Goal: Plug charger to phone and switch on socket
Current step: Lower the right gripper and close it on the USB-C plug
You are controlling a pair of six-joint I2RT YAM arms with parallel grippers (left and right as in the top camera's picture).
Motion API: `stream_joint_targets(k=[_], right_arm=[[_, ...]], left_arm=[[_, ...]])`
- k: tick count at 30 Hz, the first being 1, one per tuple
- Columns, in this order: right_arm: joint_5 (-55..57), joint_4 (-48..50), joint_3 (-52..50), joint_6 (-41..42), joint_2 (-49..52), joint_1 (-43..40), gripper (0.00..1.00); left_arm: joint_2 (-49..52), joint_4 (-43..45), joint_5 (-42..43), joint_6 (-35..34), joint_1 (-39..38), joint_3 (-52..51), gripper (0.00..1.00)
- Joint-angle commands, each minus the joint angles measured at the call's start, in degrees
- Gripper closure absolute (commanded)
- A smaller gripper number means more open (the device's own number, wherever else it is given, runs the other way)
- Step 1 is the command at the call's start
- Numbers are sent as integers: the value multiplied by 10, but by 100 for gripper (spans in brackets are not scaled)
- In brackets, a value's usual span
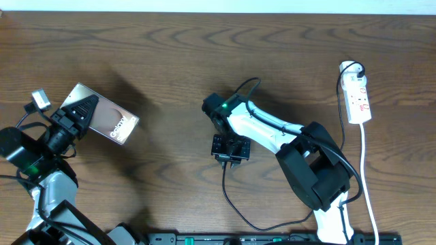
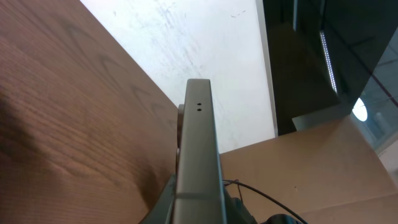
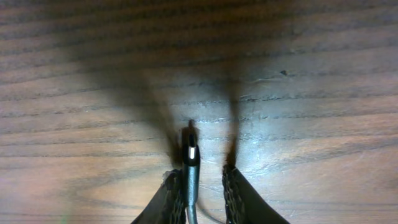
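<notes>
Black charger plug (image 3: 191,155) lies on the table (image 3: 311,93) between the right tool's (image 3: 201,180) slightly parted jaws, unclamped; the left tool (image 1: 83,110) pinches the phone (image 1: 116,124), lifted and tilted, probably to offer its port.

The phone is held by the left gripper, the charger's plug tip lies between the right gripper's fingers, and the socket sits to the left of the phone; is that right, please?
Not quite: the overhead view shows the socket to the right of the phone. The left gripper does hold the phone, and the charger's plug tip does lie in the right gripper.
</notes>
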Motion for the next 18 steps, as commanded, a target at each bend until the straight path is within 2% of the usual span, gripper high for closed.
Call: stream_joint_targets(k=[1,18], right_arm=[[17,7,-1,7,7,5,82],[43,20,-1,26,7,3,81]], left_arm=[[-3,3,12,3,2,14,93],[-3,3,12,3,2,14,93]])
